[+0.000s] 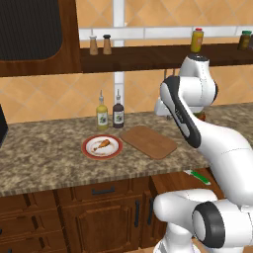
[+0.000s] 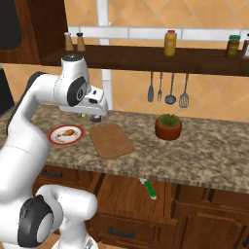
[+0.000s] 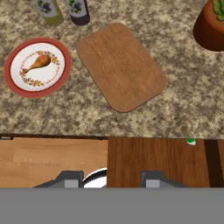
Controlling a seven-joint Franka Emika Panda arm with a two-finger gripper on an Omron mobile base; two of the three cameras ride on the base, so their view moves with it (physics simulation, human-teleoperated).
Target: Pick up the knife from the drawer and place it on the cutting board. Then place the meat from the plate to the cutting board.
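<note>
The knife (image 2: 149, 189), green-handled with a thin blade, lies in the pulled-out dark brown drawer (image 2: 127, 190) under the counter edge. It also shows in the left base view as the knife (image 1: 198, 176), and its green end (image 3: 190, 141) peeks out at the counter edge in the hand view. The wooden cutting board (image 3: 121, 66) lies bare on the counter. Left of it, the red-rimmed plate (image 3: 37, 66) carries the meat (image 3: 38, 62), a small drumstick. My gripper (image 3: 111, 179) hangs high above the counter's front edge, looking down. It is open, with nothing between its fingers.
Two bottles (image 1: 109, 113) stand behind the plate. A potted plant (image 2: 168, 126) sits on the counter right of the board, and utensils (image 2: 168, 90) hang on the wall behind it. A shelf (image 2: 146, 58) with jars runs above the counter.
</note>
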